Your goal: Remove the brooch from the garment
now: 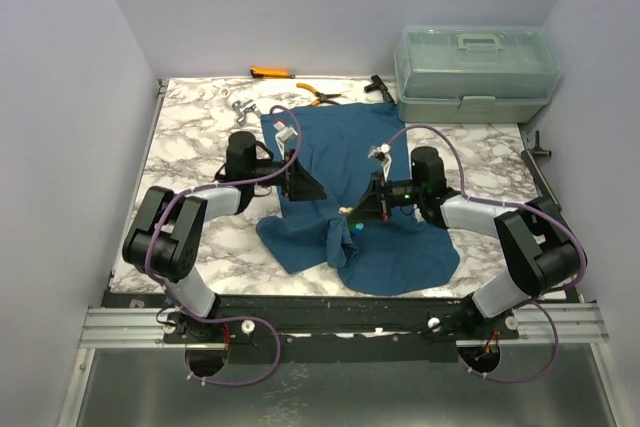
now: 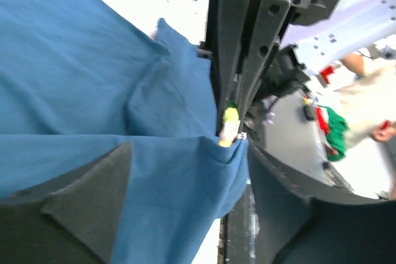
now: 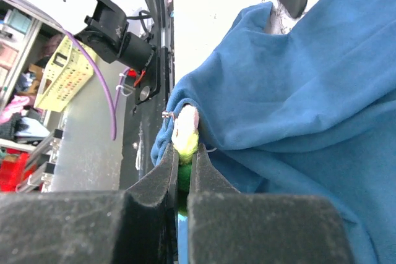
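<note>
On garment's [image 1: 400, 247] near fold, R claw [image 3: 180, 156] pinches brooch [image 3: 185, 129], L claw [image 2: 189, 174] spread; toolbox [image 1: 475, 72] lid down.

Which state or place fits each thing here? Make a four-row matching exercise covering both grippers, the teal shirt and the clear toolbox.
1 left gripper
2 right gripper
3 dark teal cloth T-shirt
4 clear plastic toolbox

A far right corner of the marble table
B shut on the small bead-cluster brooch
C open
D lying crumpled mid-scene

Pairs: 1-C, 2-B, 3-D, 4-A
</note>
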`<state>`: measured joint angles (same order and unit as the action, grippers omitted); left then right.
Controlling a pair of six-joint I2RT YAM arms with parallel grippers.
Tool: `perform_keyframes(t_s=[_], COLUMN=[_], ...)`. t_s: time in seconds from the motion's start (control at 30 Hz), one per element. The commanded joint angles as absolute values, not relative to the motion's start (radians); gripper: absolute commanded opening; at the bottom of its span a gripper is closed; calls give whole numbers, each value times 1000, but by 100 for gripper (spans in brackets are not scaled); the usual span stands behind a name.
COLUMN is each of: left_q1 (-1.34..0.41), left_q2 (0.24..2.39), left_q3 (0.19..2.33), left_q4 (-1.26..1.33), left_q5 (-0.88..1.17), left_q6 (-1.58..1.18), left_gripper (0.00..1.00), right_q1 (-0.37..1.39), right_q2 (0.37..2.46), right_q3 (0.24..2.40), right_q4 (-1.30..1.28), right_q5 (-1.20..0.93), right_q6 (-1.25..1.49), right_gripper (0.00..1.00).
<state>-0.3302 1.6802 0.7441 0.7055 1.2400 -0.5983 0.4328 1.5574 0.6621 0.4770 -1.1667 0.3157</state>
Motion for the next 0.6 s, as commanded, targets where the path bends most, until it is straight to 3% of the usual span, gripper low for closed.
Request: perform_keyframes(t_s=[0.0, 0.03, 0.2, 0.33, 0.43, 0.57], left_q1=[-265, -255, -224, -175, -189, -234], left_q2=[1566, 1548, 1511, 1477, 1490, 1484], left_q3=[763, 776, 886, 853, 876, 863], left_q4=[512, 404, 43, 147, 163, 161], left_q5=[1138, 1103, 771, 801, 967, 1031], left_q6=[-449, -391, -356, -455, -457, -437], left_gripper=[89, 98, 99, 99, 99, 99], right_q1=[430, 428, 420, 418, 418, 419], right_q2=[1540, 1543, 1558, 1581, 1607, 1656], right_q3=[614, 602, 552, 526, 514, 500], right_q4=[705, 743, 885, 981, 1066, 1211], right_q5=[-1130, -1123, -1080, -1032, -1015, -1022], right_q6=[504, 544, 666, 744, 821, 923], right_gripper=[0, 0, 1, 1, 1, 1])
